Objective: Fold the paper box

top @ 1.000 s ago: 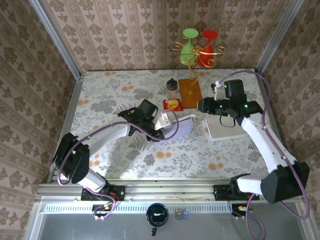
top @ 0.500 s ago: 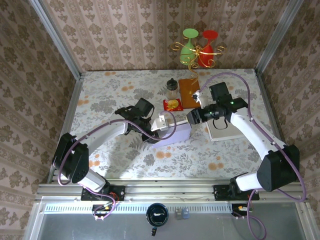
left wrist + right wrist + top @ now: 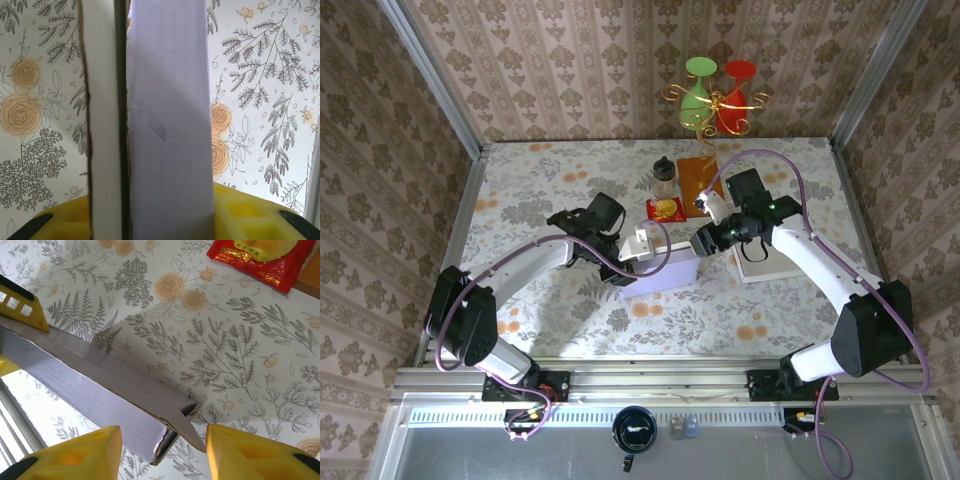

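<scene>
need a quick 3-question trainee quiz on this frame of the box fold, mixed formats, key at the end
1. True or false: the left hand is closed on the paper box.
2. What lies just beyond the box, next to the brown board? A) red snack packet B) blue cup C) scissors
3. Fill in: the right hand is ___, with its fingers on either side of the box's right end corner.
Key: 1 true; 2 A; 3 open.
</scene>
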You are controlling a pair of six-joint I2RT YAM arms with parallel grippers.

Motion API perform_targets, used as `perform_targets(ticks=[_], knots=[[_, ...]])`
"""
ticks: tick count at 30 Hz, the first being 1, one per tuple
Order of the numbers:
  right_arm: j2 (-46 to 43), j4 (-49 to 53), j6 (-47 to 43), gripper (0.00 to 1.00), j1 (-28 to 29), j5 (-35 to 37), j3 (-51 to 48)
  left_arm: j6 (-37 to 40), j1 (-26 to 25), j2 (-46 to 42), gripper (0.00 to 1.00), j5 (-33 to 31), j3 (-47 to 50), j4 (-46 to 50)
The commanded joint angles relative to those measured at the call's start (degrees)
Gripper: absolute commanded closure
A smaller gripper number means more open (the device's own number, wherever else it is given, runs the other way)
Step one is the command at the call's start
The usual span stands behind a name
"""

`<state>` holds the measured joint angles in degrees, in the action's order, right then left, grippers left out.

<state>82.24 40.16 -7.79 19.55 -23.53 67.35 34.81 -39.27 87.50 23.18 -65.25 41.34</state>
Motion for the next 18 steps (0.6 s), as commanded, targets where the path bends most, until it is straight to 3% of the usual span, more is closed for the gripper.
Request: perform_targets(ticks=[1,18], knots=[[0.42,1.22,-1.35,0.53,0.43,2.97,0.02,1.85,0.30,0.56,0.61,2.05,-1.67,1.64],[1.90,2.11,-1.27,0.76,1.53,5.51,2.43,1.49,0.48,1.43,0.61,2.20,-2.38,1.53]])
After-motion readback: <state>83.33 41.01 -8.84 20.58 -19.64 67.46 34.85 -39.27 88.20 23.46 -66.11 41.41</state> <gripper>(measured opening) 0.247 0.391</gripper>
